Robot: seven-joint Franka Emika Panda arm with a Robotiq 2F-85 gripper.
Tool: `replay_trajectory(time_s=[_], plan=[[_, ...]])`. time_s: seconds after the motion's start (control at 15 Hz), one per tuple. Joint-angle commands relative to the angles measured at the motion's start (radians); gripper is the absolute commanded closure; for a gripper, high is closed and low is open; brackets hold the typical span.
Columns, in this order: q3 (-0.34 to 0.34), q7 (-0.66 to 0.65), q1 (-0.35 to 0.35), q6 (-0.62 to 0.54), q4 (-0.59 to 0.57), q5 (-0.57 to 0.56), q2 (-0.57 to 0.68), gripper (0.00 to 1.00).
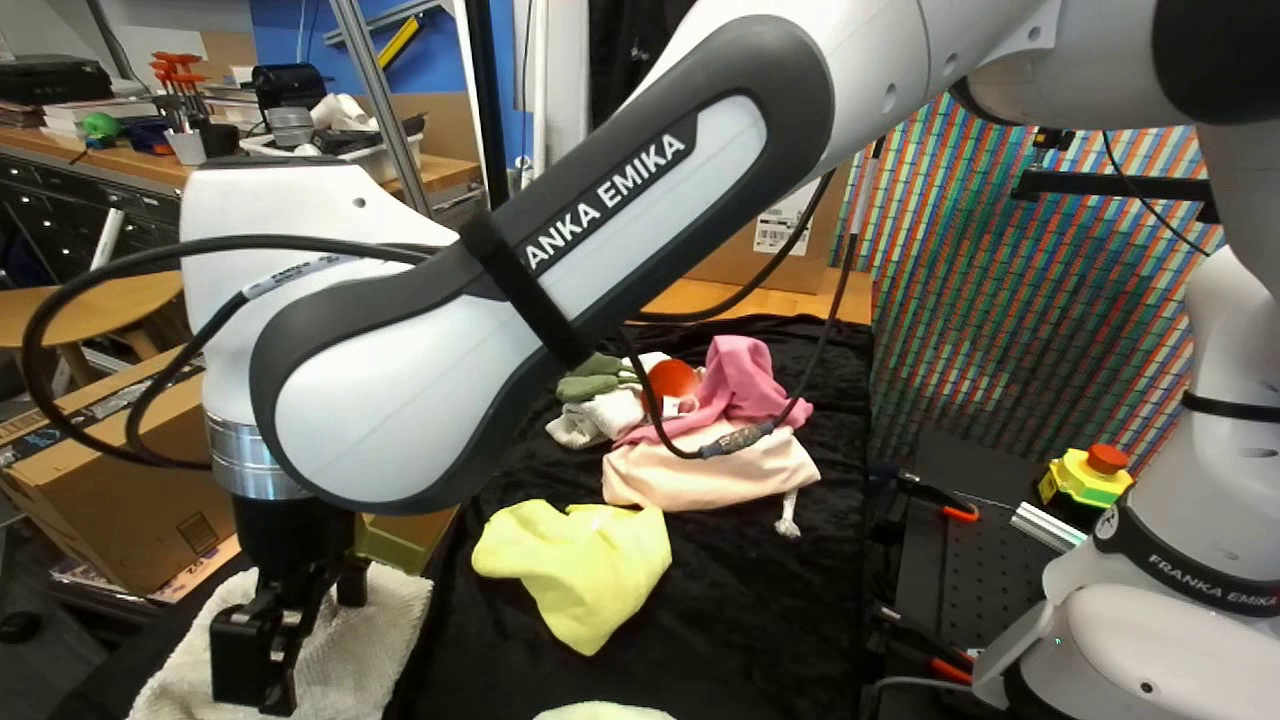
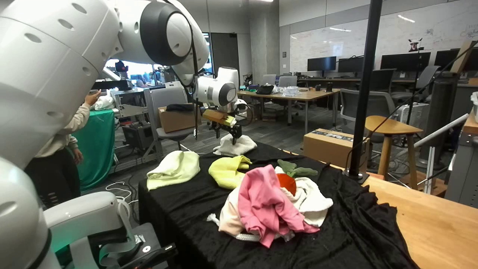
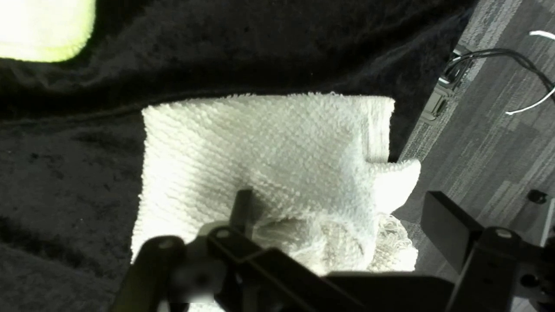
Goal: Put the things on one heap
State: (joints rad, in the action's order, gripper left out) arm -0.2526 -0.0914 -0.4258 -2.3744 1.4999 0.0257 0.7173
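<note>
White cloth (image 3: 260, 143) lies beneath the gripper (image 3: 340, 201), jaws wide apart, holding nothing.

Black cover (image 2: 358, 224): it lies wrinkled over the wooden worktop (image 2: 429, 216).
Cardboard box (image 2: 325, 151): it stands near the wooden stool (image 2: 396, 125).
Red button (image 1: 1107, 459): it sits on a yellow housing (image 1: 1085, 486).
Whiteboard (image 2: 358, 43): on the wall (image 2: 306, 15), behind dark monitors (image 2: 321, 63).
Small dark object (image 3: 537, 196): on the floor (image 3: 490, 145), I think; too unclear to name.
</note>
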Motion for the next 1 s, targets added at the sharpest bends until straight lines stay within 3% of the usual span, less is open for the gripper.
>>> replay_trajectory(time_s=[0.0, 0.87, 0.93], plan=[[-0.015, 0.033, 0.012, -0.049, -0.003, 0.017, 0.013, 0.00], [-0.008, 0.062, 0.015, -0.047, -0.014, 0.007, 0.050, 0.00], [-0.008, 0.064, 0.015, -0.046, -0.014, 0.006, 0.051, 0.07]])
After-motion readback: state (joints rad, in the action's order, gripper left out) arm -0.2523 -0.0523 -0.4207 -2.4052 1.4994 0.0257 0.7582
